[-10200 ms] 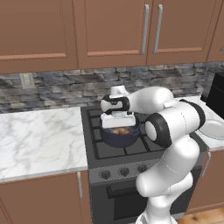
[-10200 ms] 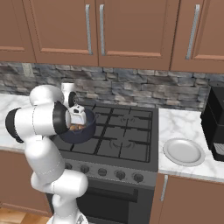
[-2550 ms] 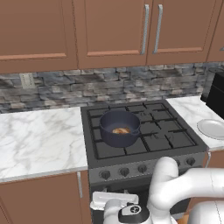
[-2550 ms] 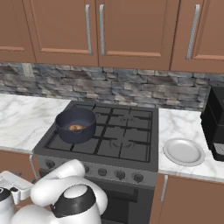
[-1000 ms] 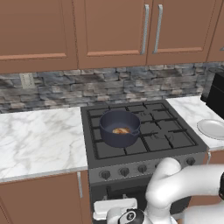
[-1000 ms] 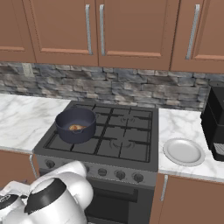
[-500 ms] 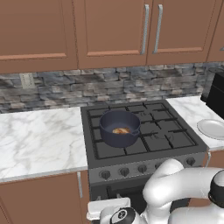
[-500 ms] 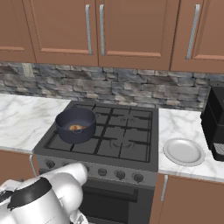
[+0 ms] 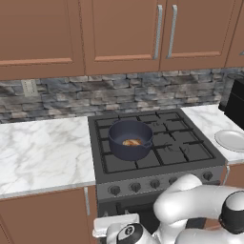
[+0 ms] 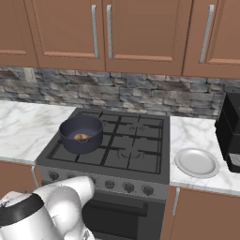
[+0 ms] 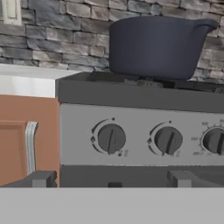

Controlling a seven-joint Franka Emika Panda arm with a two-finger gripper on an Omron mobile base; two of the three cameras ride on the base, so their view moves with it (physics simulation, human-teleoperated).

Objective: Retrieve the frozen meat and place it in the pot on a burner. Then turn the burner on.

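Pot above three knobs

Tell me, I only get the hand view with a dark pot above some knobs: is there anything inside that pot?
Observer: Yes. From above, the frozen meat, a small orange-tan lump, lies on the bottom of the pot.
Operator: Where on the stove does the pot stand?
Observer: On the front left burner of the black cooktop; the grates beside it are bare.
Operator: Anything else on the counter?
Observer: A flat white plate lies on the marble to the right of the stove, with a black appliance behind it.
Operator: And the hand itself?
Observer: It hangs low in front of the stove, jaws wide, holding nothing, level with the knobs.
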